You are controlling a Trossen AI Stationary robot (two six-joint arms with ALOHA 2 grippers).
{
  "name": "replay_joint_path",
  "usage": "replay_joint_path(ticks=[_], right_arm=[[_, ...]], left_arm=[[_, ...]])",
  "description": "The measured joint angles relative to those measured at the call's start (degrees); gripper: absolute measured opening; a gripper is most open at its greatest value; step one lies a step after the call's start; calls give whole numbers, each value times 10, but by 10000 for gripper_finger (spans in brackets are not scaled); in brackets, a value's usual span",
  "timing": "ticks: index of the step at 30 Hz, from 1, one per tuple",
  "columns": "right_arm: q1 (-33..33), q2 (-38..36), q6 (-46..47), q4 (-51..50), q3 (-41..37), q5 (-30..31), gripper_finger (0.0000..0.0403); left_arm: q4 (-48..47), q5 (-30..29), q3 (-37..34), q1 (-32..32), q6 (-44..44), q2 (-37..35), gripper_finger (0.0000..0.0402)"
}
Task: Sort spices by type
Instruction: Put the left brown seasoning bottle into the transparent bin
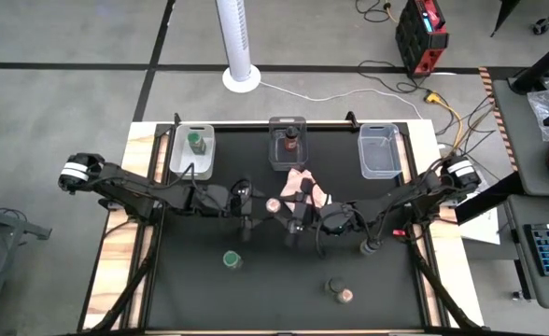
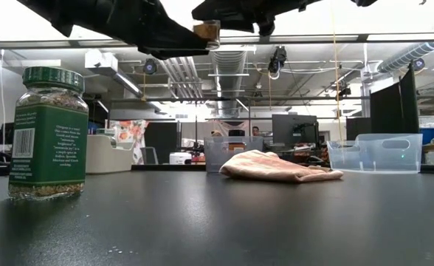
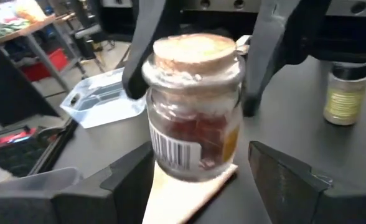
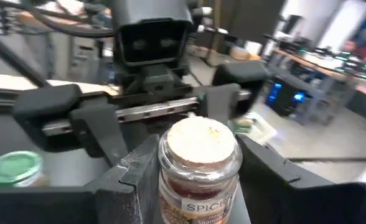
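Mid-table, held in the air, I've got the tan-lidded jar upright, pinched in the right gripper. Left gripper sits spread around it, not closed. Pink cloth lies just behind; green-lidded jar stands nearer me, clear of the handover.

1. Overhead light lit the black table evenly, with faint shadows.
2. Bright ceiling glare washed out the low view.
3. Both wrist views were blurred around the tan-lidded jar.
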Motion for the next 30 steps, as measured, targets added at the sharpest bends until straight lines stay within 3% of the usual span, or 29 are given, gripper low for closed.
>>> replay_joint_path(ticks=[8, 14, 17, 26, 30], right_arm=[[-14, -23, 17, -44, 1, 59, 167], [-21, -57, 17, -94, 1, 136, 167], [-38, -81, 31, -137, 1, 139, 167], [-127, -159, 92, -267, -6, 136, 167], [-176, -197, 98, -269, -34, 97, 167]], left_arm=[[-15, -60, 0, 0, 0, -2, 240], [-45, -110, 0, -1, -2, -8, 240], [-65, -136, 0, -1, -10, -10, 240], [-74, -140, 0, -1, -24, -26, 240], [-79, -139, 0, -1, -30, -36, 240]])
